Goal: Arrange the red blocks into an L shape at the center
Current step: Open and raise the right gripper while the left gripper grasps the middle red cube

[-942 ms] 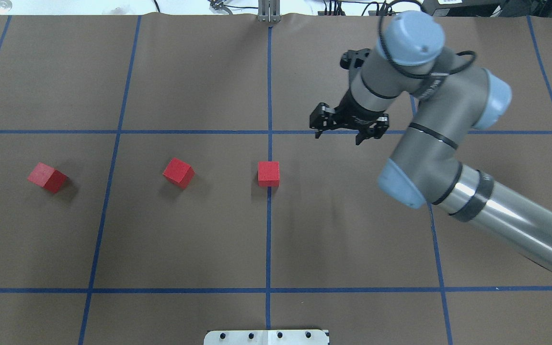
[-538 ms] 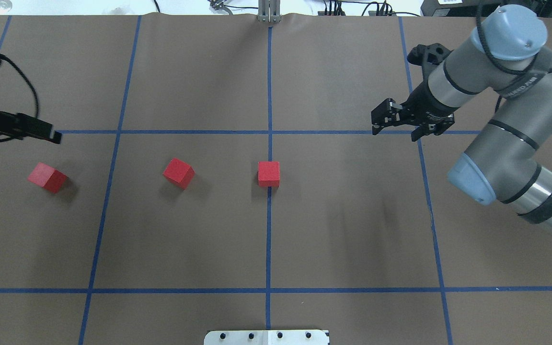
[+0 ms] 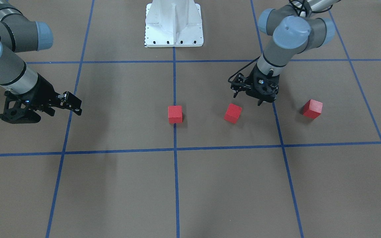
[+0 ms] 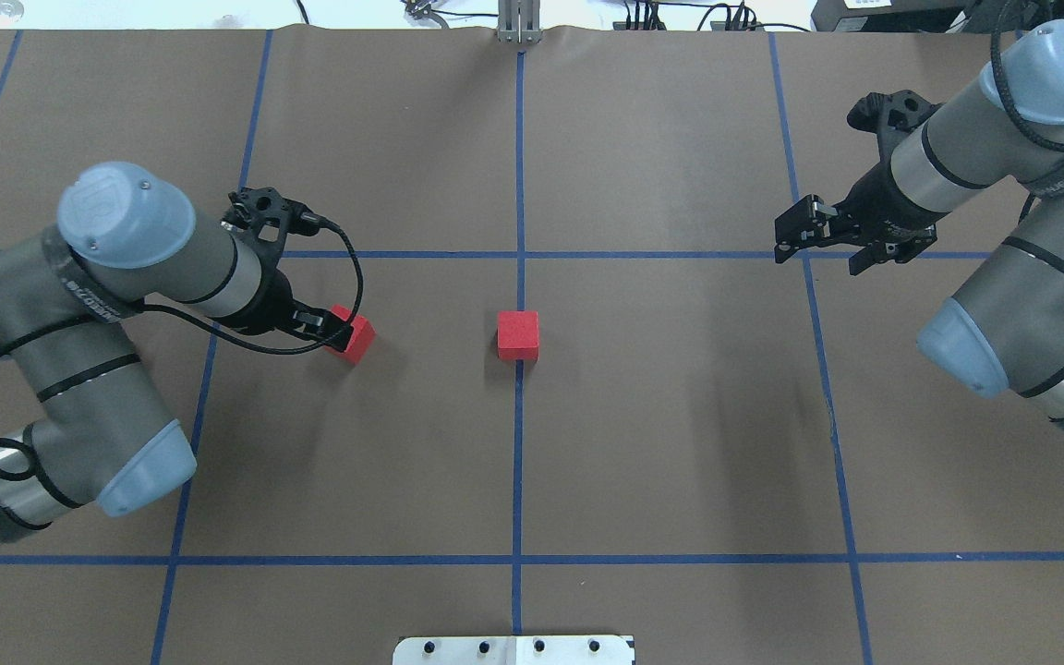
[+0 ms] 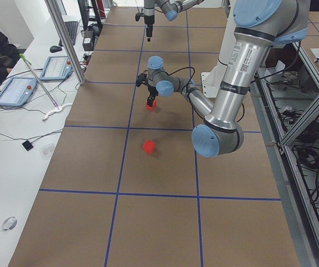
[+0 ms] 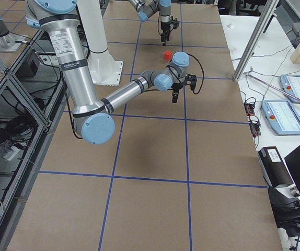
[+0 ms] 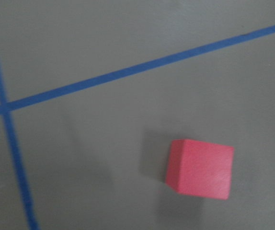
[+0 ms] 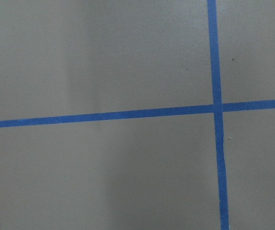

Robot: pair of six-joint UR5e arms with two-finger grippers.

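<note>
Brown table (image 4: 661, 443) w/ blue tape grid, two robot arms. Three red blocks (image 3: 175, 114) lie in a row, well apart. First block (image 4: 518, 334) sits on the mid vertical tape line, at the center (image 4: 541, 406), toward its far side. Second block (image 3: 232, 113) is on robot's left of it, turned at an angle. Third block (image 3: 312, 108) lies farther left. Left gripper (image 3: 247, 99), fingers apart & empty, hangs just beside the second block. Right gripper (image 4: 816, 263), also spread & empty, hovers over a tape crossing, well apart from all blocks.
</note>
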